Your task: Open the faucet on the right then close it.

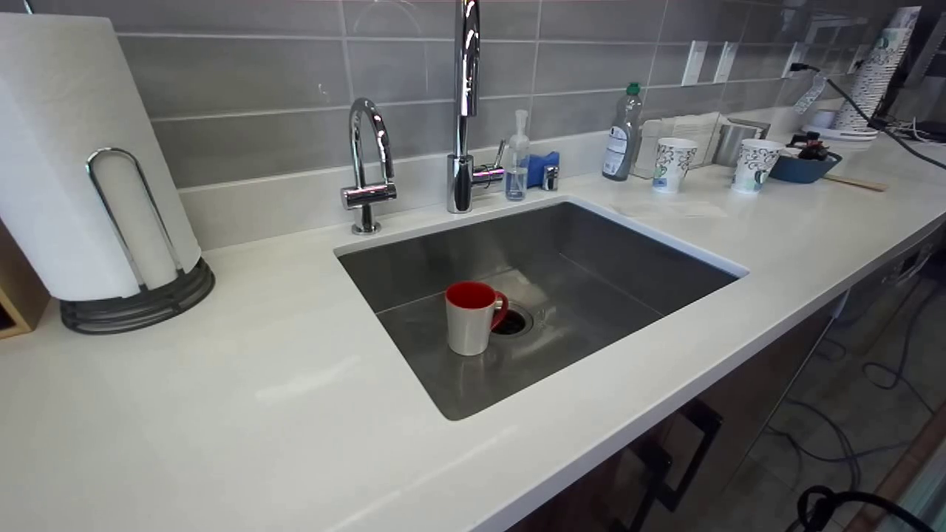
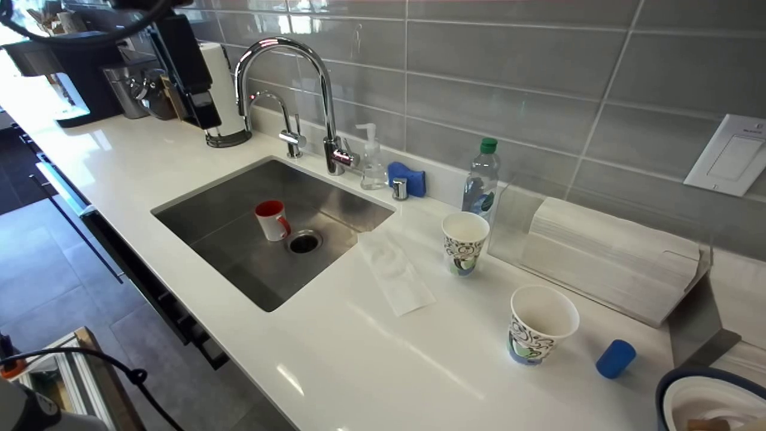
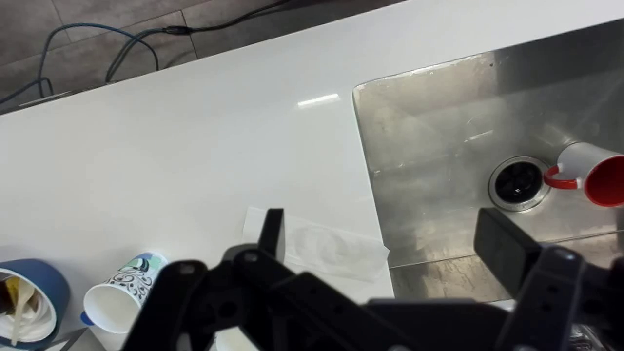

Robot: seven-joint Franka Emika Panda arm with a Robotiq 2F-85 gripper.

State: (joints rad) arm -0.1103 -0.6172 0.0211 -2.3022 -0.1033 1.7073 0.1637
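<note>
Gently, the gripper [image 3: 382, 229], spread wide and empty, should nudge the handle [image 1: 488, 174], low at three o'clock on the tall faucet [image 1: 465, 96] in an exterior view.

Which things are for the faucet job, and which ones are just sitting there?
For the job:
tall chrome faucet
its side handle
open claw

Just sitting there:
short curved faucet
red-and-white mug
clear pump bottle
green-capped bottle
paper towel roll
patterned paper cups
</note>
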